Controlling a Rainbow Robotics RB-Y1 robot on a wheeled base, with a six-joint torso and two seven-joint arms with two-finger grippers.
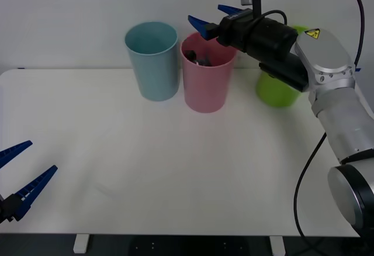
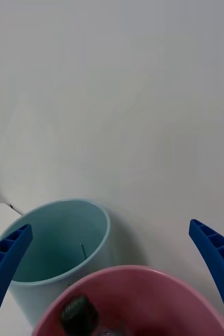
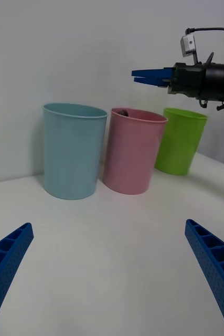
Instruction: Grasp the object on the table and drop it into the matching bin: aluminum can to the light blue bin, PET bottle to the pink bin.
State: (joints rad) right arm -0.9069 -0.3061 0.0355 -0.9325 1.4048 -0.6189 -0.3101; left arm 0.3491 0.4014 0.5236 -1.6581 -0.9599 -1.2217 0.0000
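Blue ribbed fingers nearest me: my left pincer [image 1: 22,181] hovers at the near left edge of the white worktop [image 1: 146,168], fingers spread wide, nothing between them. Parked there, well apart from the bins.

Mid-worktop is bare white surface.

Far side, a row of three bins against the wall: light blue bin [image 1: 152,61] on the left, pink bin [image 1: 208,72] just beside it, lime green bin [image 1: 279,86] on the right, partly behind my right arm.

Right pincer [image 1: 213,19] hangs in the air over the pink bin's rim, fingers apart, gripping nothing. From its wrist camera I look down past both blue fingers [image 2: 6,265] into the pink bin [image 2: 143,294]. The PET bottle [image 2: 79,315] is dropping into it, black cap showing near the rim; the light blue bin [image 2: 59,247] stands just beyond it.
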